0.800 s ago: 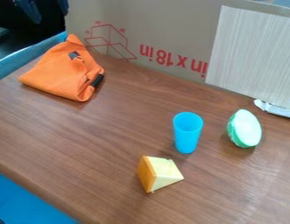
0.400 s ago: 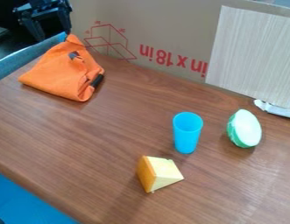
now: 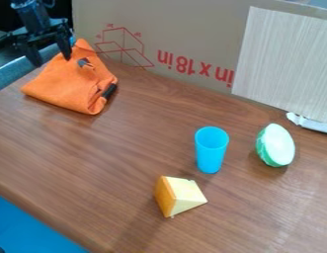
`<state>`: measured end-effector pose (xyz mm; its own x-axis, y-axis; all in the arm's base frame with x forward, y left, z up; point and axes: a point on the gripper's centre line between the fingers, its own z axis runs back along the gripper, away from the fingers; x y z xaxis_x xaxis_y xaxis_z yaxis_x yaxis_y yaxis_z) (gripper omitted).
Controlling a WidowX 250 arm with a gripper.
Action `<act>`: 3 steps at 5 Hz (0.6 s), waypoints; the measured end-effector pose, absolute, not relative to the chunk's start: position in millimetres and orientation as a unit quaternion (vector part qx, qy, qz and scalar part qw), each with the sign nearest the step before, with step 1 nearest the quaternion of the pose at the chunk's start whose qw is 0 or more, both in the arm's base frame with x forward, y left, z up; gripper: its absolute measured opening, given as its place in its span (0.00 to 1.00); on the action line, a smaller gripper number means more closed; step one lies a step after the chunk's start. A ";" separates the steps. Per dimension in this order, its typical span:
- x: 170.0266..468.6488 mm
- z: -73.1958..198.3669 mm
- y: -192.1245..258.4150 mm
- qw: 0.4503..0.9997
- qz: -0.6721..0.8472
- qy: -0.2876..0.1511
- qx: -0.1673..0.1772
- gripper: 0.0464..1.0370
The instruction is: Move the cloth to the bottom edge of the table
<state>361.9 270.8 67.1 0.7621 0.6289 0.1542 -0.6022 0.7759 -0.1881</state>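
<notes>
Cloth [image 3: 68, 83] lies near the tool [image 3: 52, 61], which hangs downward at upper left, fingers spread wide, gripping nothing.

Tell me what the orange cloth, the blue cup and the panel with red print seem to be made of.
Orange cloth: likely woven or felted fabric, matte; it folds softly into a peaked heap.
Blue cup: probably plastic, smooth, thin-walled and evenly coloured.
Panel with red print: looks like cardboard, flat, matte and brown-grey, printed like a shipping box.

The black arm [image 3: 30, 16] comes in between ten and eleven o'clock. Its gripper [image 3: 52, 61] points down there, with two fingers [image 3: 63, 45] spread wide apart
</notes>
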 end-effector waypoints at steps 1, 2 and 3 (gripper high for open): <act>353.8 50.1 271.5 0.937 0.326 -0.105 -0.063 0.96; 348.2 45.9 270.6 0.938 0.323 -0.119 -0.045 0.96; 350.7 38.0 264.5 0.937 0.322 -0.128 -0.045 0.96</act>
